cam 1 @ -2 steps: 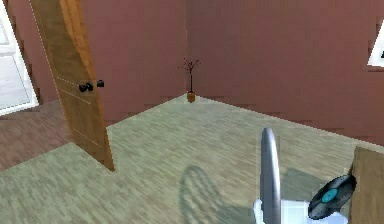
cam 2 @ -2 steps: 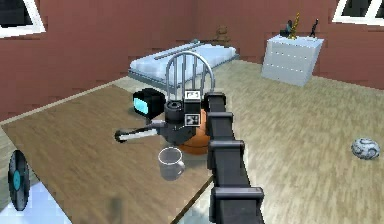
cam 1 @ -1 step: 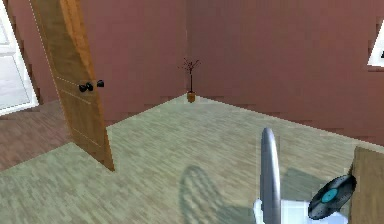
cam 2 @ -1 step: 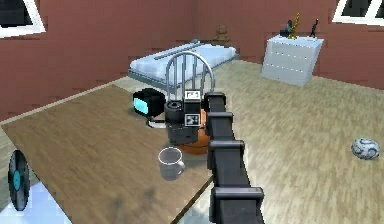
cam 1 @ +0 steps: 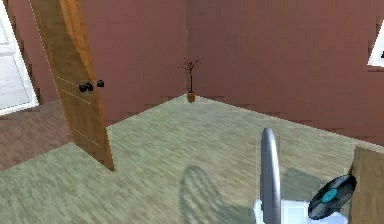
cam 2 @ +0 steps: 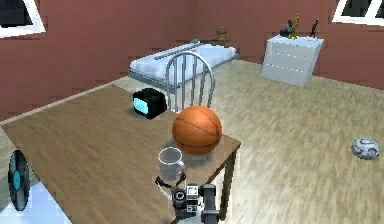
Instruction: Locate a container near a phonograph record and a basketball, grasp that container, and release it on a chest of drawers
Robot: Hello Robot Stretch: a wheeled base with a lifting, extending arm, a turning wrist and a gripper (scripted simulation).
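Note:
A white mug point(cam 2: 171, 160) stands on the wooden table point(cam 2: 80, 140), just in front of an orange basketball point(cam 2: 197, 129). A dark phonograph record point(cam 2: 17, 172) with a teal label leans at the table's left end, and shows again as the record point(cam 1: 330, 197) in the forward view's lower right. My gripper point(cam 2: 170, 184) rises at the bottom edge, right below the container, with the white marker squares point(cam 2: 186, 198) beside it. I cannot tell whether it holds anything. A white chest of drawers point(cam 2: 293, 58) stands by the far wall with small items on top.
A small black box with a teal screen point(cam 2: 150, 102) sits on the table. Behind it are a metal chair point(cam 2: 187, 75) and a bed point(cam 2: 185, 58). A soccer ball point(cam 2: 366, 148) lies on the floor. An open wooden door point(cam 1: 75, 80) and a potted plant point(cam 1: 190, 80) show ahead.

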